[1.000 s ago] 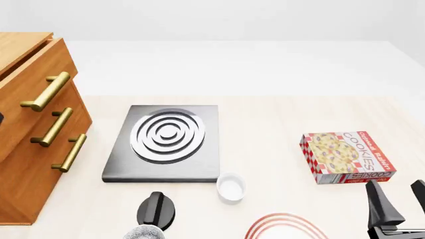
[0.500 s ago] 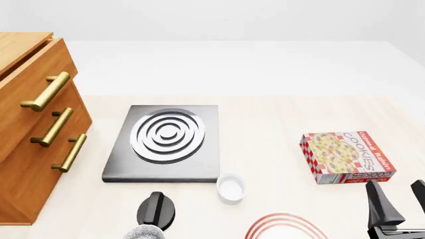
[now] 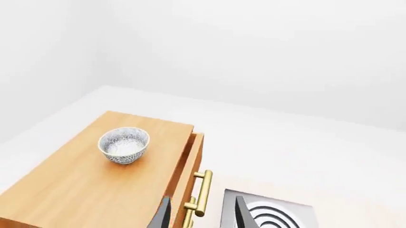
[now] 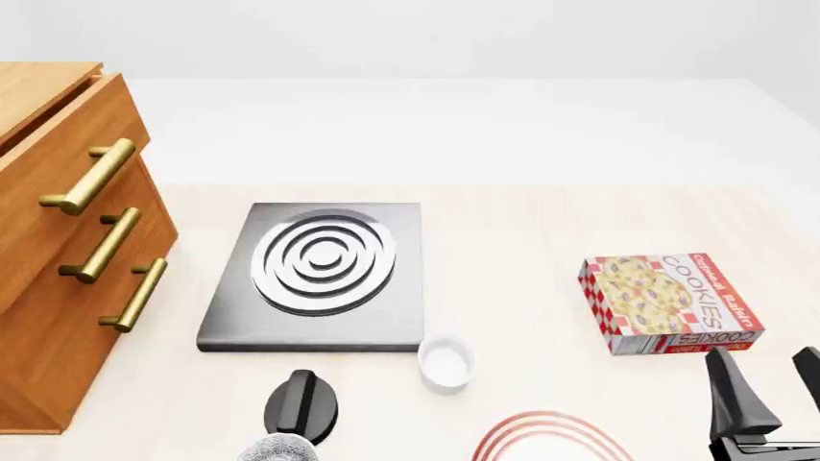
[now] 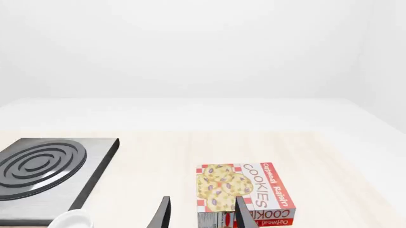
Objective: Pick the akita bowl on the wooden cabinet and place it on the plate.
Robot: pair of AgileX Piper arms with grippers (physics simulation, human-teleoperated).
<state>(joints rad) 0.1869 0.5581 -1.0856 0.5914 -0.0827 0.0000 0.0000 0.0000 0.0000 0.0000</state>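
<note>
Speckled grey-white, the akita bowl [image 3: 123, 145] stood upright in the left half of the left wrist frame, on the flat top of the wooden cabinet [image 3: 76, 185], a little in from the edge above the drawer fronts. At the bottom centre of that frame the left gripper [image 3: 201, 213] showed two dark fingertips with a clear gap between them, holding nothing. The bowl lay up and to the left of that gap, well apart from it, not between the jaws.

Judging the step as the reach for the bowl, a good approach would swing the gripper over the cabinet top, come down on the rim with one finger inside, and stay clear of the brass handle [image 3: 201, 194].

Further right, in the front frame, the plate [image 4: 551, 440] lay at the bottom edge, partly cut off. The right gripper [image 4: 769, 384] rested in the lower right corner, fingers apart and empty.
</note>
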